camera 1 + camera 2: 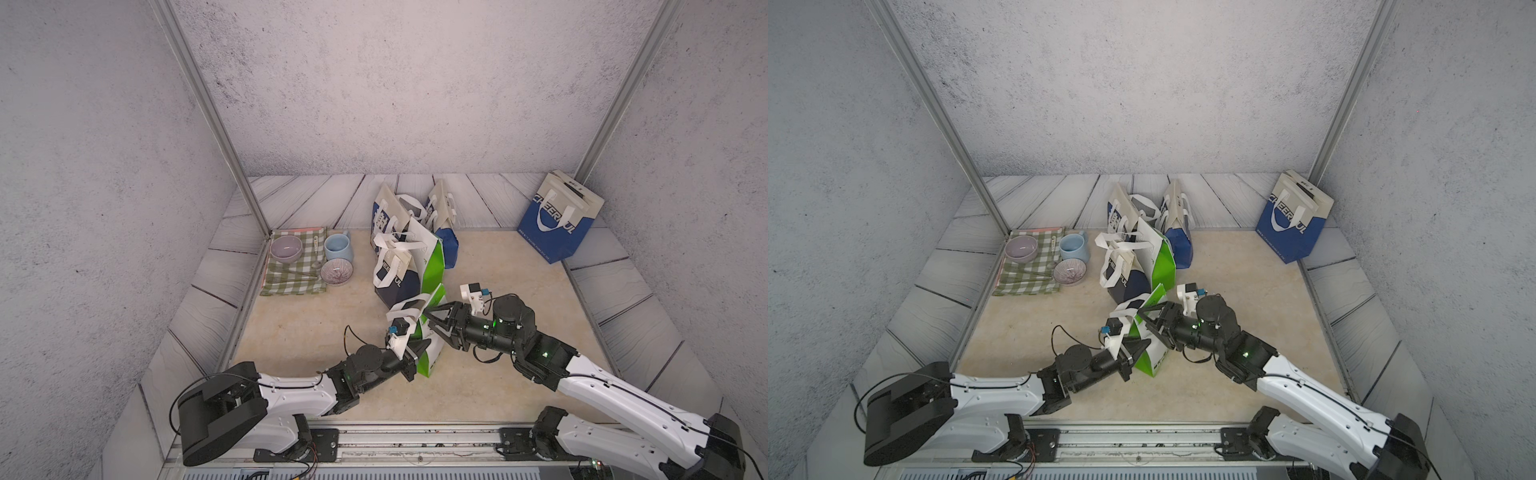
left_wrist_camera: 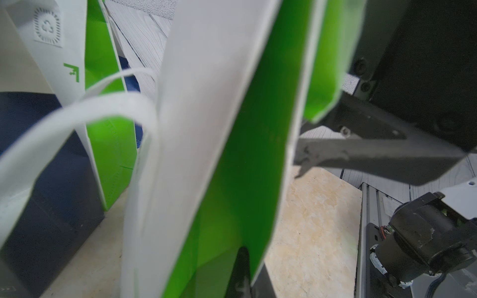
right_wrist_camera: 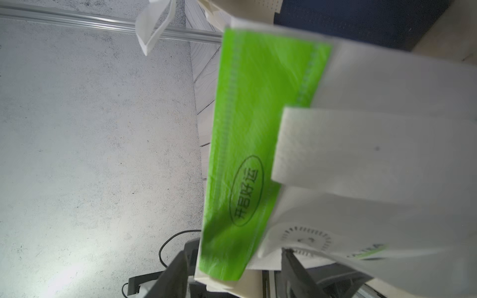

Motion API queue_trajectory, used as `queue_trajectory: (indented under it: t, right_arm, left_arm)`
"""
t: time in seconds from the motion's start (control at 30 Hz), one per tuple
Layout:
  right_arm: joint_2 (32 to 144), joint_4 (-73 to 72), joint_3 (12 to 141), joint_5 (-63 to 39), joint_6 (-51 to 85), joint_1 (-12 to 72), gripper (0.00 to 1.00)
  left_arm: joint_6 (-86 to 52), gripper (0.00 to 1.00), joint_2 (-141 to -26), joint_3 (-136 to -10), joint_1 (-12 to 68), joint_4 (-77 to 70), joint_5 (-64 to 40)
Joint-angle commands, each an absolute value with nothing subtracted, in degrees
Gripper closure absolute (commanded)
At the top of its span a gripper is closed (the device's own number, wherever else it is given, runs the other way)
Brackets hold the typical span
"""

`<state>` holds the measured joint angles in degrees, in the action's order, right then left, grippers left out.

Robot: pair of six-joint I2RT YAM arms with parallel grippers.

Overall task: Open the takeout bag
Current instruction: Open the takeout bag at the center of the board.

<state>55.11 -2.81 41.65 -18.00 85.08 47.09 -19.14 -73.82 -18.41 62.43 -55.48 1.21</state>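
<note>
The takeout bag (image 1: 432, 353) (image 1: 1152, 353) is green and white with white strap handles, and it stands near the front middle of the table. My left gripper (image 1: 419, 348) (image 1: 1139, 347) is shut on its near side edge. In the left wrist view the green panel (image 2: 232, 154) runs down into the pinched jaws of that gripper (image 2: 247, 258). My right gripper (image 1: 428, 320) (image 1: 1145, 318) is at the bag's top from the right. It is open, and in the right wrist view the bag's green top flap (image 3: 258, 129) hangs between its fingers (image 3: 178, 271). A white handle strap (image 3: 361, 147) lies beside the flap.
Right behind stand a second green-white bag (image 1: 431, 259) and navy and blue paper bags (image 1: 395, 270) (image 1: 444, 224). Another blue bag (image 1: 559, 220) leans at the back right. At the back left a checked cloth (image 1: 291, 278) carries a purple bowl (image 1: 286, 248), with a blue mug (image 1: 338, 247) and a patterned bowl (image 1: 336, 272) beside it.
</note>
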Motion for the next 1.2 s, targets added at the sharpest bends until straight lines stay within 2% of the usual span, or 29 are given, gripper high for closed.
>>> queue_trajectory:
  t: [0.0, 0.37, 0.6, 0.73, 1.07, 1.17]
  right_arm:
    - [55.7, -7.3, 42.1, -17.3, 88.5, 47.9, 0.43]
    - [55.8, -9.7, 42.6, -17.3, 93.8, 48.6, 0.45]
    - [55.6, -11.5, 41.7, -15.9, 95.9, 48.7, 0.61]
    - [55.2, -9.9, 42.2, -15.3, 95.5, 48.7, 0.67]
    - [54.8, -10.3, 41.5, -14.7, 95.5, 48.6, 0.99]
    - [54.4, -10.4, 41.5, -14.0, 94.9, 48.7, 1.00]
  left_arm:
    - [-18.8, 1.00, -74.1, -20.5, 62.6, -58.3, 1.7]
    - [-18.7, 1.00, -74.8, -20.9, 62.6, -58.2, 1.3]
    - [-18.6, 1.00, -74.5, -21.0, 62.6, -57.5, 1.0]
    - [-18.3, 1.00, -74.3, -21.0, 62.6, -57.0, 0.9]
    - [-18.0, 1.00, -74.0, -21.0, 62.6, -56.4, 0.5]
    - [-18.0, 1.00, -73.8, -20.8, 62.6, -56.1, 0.6]
